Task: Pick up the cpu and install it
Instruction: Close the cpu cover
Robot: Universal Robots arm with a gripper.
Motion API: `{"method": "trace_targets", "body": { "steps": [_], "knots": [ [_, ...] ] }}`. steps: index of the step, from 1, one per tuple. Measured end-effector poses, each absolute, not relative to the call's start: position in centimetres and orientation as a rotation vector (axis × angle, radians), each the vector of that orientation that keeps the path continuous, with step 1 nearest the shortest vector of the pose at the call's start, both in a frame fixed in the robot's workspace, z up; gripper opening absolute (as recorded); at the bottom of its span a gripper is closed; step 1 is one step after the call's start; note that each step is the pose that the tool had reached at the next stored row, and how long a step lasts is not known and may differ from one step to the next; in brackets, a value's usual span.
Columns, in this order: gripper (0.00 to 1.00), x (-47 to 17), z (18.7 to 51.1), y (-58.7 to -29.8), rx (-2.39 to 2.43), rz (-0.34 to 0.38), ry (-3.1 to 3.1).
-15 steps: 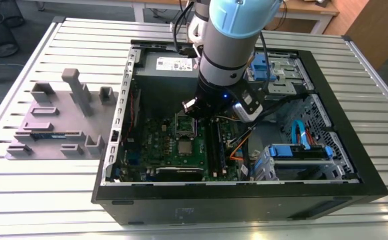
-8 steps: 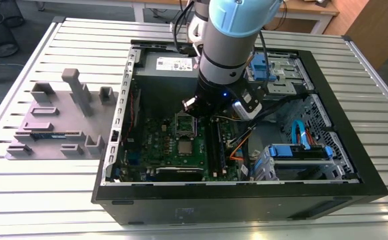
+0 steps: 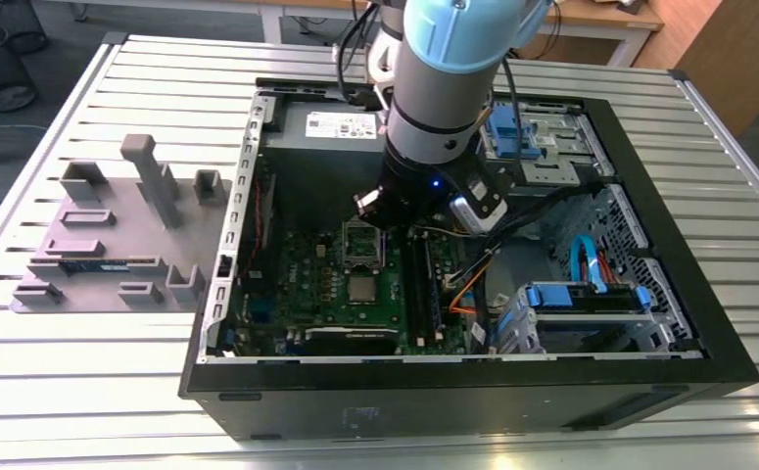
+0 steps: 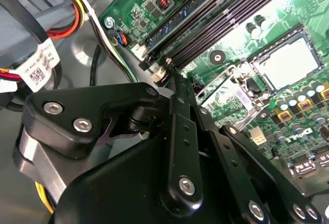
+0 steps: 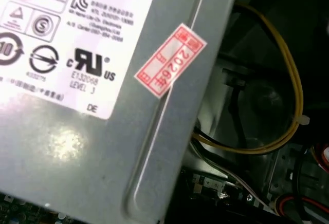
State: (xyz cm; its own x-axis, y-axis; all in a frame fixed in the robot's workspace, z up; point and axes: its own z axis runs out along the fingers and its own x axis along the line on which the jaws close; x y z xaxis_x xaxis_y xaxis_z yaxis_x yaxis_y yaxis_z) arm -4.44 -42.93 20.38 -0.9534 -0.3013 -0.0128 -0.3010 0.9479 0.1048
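The end effector (image 4: 171,75), fingers together, hangs low over the green motherboard (image 4: 303,8), near the cpu (image 4: 290,62) lying in its socket.

white printed label (image 5: 56,34) on grey power-supply box (image 5: 77,152), red stamped sticker (image 5: 170,60) beside it, barcode tag (image 4: 38,69) on black cable (image 4: 20,16)
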Motion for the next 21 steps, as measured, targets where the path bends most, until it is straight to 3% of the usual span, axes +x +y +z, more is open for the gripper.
{"method": "trace_targets", "body": {
  "steps": [21],
  "knots": [
    [0.11, -4.95, 19.92, -42.1, 0.479, -0.166, -3.097]
  ]
}}
